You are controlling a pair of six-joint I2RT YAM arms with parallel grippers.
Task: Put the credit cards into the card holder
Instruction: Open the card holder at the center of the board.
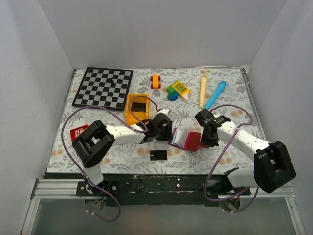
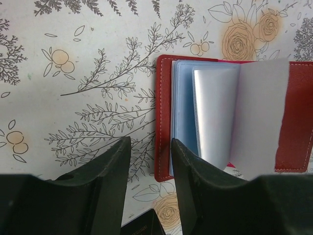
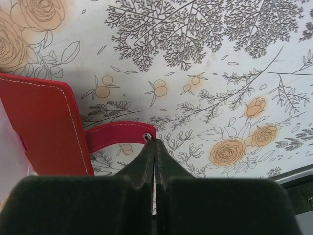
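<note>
Straddling the open holder's (image 1: 194, 141) left cover edge with left gripper (image 2: 150, 143), jaws apart. Pressing right gripper's (image 3: 154, 142) tips together at the tab (image 3: 117, 134). One card (image 1: 158, 155) on table (image 1: 122, 156); second card (image 1: 138, 106), seemingly, in bin (image 1: 134, 119).

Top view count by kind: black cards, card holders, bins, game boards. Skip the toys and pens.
black cards: 2 (loose card on the table, card in bin)
card holder: 1
yellow bin: 1
checkerboard: 1
total: 5
</note>
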